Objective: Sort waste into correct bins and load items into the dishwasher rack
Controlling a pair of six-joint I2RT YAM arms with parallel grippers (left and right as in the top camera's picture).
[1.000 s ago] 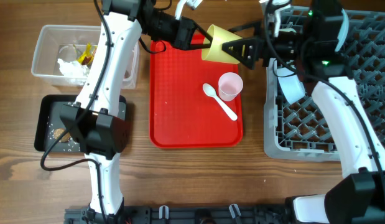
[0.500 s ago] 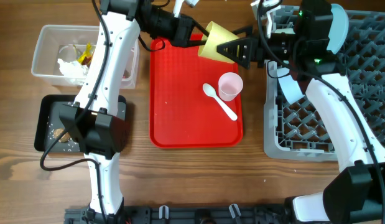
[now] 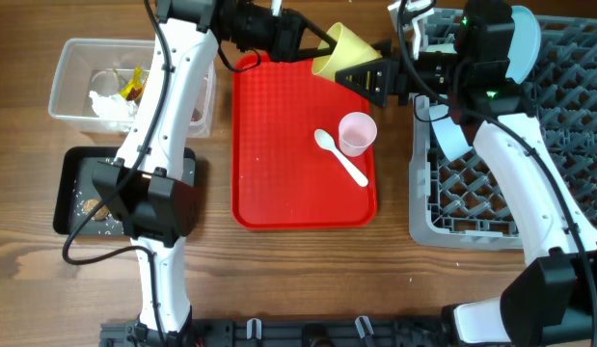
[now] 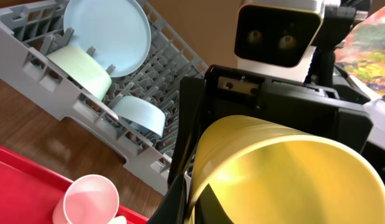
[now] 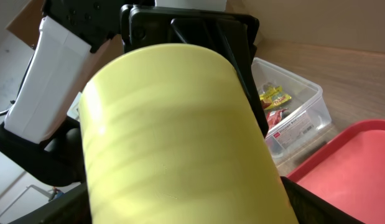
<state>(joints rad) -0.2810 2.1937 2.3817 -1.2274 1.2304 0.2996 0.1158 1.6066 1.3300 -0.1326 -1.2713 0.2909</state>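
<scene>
Evidently a handover is in hand: the yellow cup (image 3: 339, 46) hangs above the 1 o'clock corner of the red tray (image 3: 279, 145), between both arms. The left fingers (image 3: 303, 40) are clamped on its rim. The right fingers (image 3: 361, 75) straddle its body, but I cannot tell whether they press it. Next, the right side likely needs a firm hold before the left lets go, then a swing toward 3 o'clock into the dishwasher rack (image 3: 423, 226).

Left arm (image 3: 168, 106) and right arm (image 3: 529, 183): white shell links, black joint housings. Left claw (image 3: 315, 46) and right claw (image 3: 354, 71) all black. Black cable loops off left arm, green LEDs on right.
</scene>
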